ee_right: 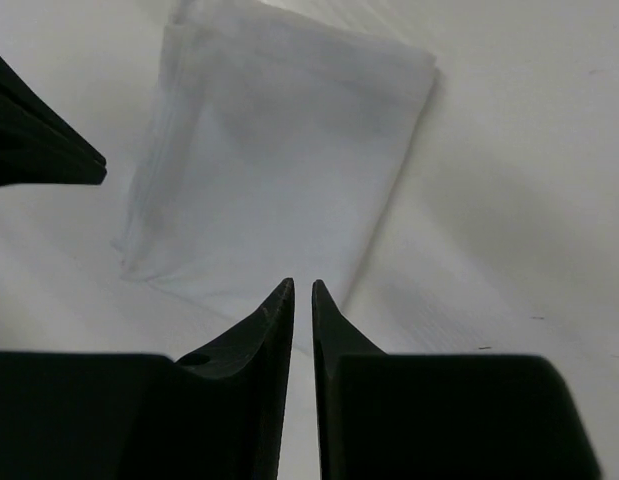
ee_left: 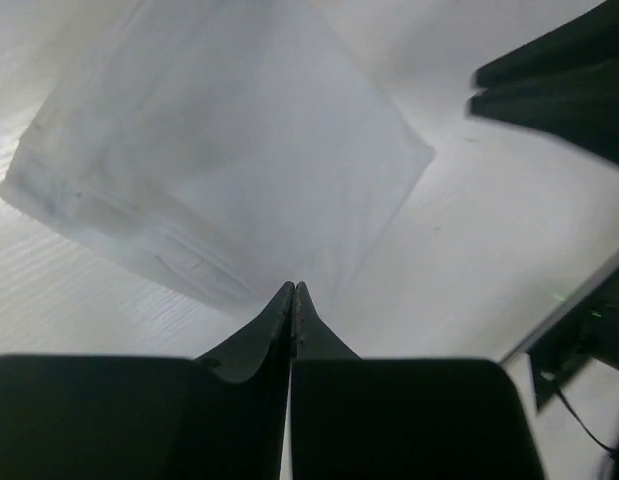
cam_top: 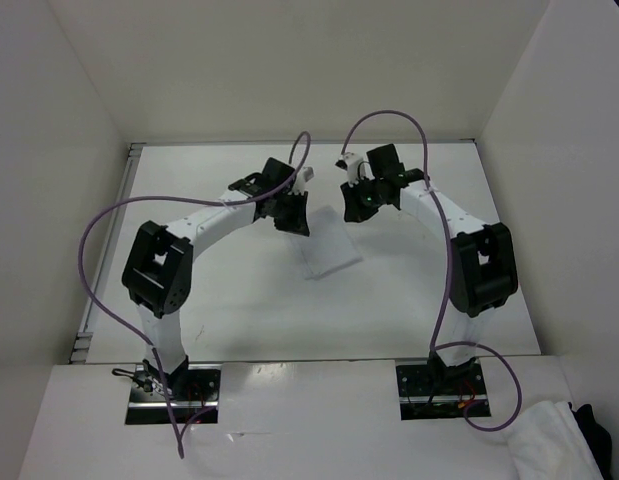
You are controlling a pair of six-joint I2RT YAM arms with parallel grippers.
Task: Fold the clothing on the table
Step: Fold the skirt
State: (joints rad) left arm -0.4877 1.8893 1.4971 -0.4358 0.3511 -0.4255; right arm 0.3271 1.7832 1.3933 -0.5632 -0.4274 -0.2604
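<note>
The clothing (cam_top: 327,245) is being observed lying flat as a folded rectangle at the middle of the table (cam_top: 239,300), between the two grippers. A white cloth heap (cam_top: 549,440) and a dark garment (cam_top: 597,430) are being shown by the overhead view only, at its near right corner. Stacked layer edges are being shown by the wrist views only. The left gripper (ee_left: 292,290) is being held pressed together and empty. The right gripper (ee_right: 301,288) is being held with a narrow gap, clamping nothing.
</note>
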